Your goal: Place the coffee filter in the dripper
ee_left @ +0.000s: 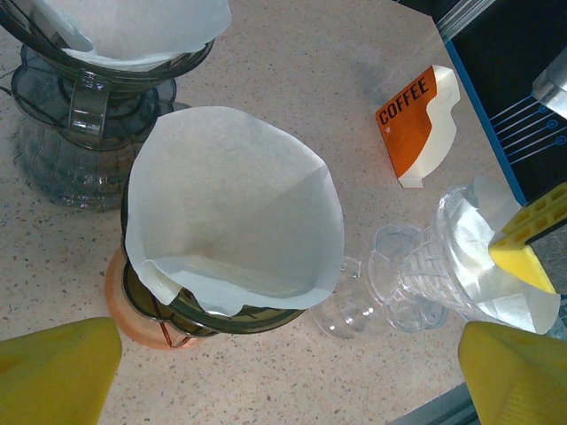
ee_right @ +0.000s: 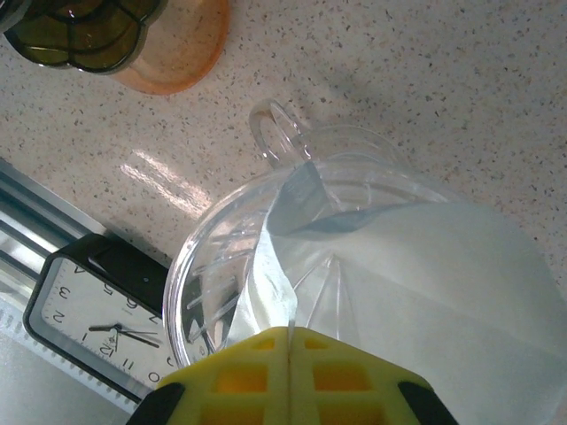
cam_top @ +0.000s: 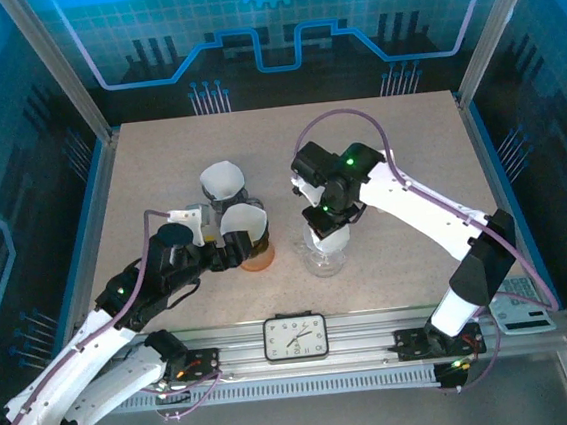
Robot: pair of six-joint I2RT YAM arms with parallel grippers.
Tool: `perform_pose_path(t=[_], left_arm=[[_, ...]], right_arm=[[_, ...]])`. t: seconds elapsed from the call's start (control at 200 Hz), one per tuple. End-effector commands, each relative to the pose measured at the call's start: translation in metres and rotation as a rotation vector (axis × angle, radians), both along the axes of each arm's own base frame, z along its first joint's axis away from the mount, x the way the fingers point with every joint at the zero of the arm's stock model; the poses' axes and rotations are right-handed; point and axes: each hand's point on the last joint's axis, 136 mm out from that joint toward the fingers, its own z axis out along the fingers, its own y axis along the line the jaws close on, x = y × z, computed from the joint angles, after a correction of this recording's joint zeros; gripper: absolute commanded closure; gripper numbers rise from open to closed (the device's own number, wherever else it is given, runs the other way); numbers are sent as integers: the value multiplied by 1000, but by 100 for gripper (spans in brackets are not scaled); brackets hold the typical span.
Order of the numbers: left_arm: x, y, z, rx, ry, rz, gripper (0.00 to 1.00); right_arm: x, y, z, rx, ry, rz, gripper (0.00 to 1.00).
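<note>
Speckled desk carries a clear dripper; right hand pinches the coffee filter at its mouth, left hand released.

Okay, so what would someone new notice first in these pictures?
The right gripper is shut on a white coffee filter partly inside the clear dripper, in the middle. Left of it, two dark drippers hold filters, the open left gripper beside the nearer one. A clock lies between the arms' bases.

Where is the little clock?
In the top view, the clock sits at the middle of the table's near edge, close in front of the clear dripper.
</note>
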Motion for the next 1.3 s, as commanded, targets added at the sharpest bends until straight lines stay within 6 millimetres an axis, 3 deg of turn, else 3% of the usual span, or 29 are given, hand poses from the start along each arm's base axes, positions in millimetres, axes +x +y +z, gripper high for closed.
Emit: perform_pose_path(t=[0.0,0.2,0.69,0.79,1.021,1.181,1.296], left_arm=[[-1,-3,0,-24,9,-10,1],[-1,-6,3,-34,14,-21,1],[5,-22,26,-59,-8,-77,1],[5,-34,35,-85,-5,-132,2],[6,-75,51,-98,28,-278,18],[2,-111,44,-4,62,-367,20],[7,-123,36,16,104,-376,22]], right_arm=[[-2,7,-5,26,11,12,99],[-2,8,-1,54,-12,2,84],[-3,1,37,161,-132,-32,54],[-4,-3,41,184,-160,-49,48],[2,-25,48,215,-259,-115,41],[8,-46,51,213,-340,-164,41],[15,-56,48,195,-359,-165,43]])
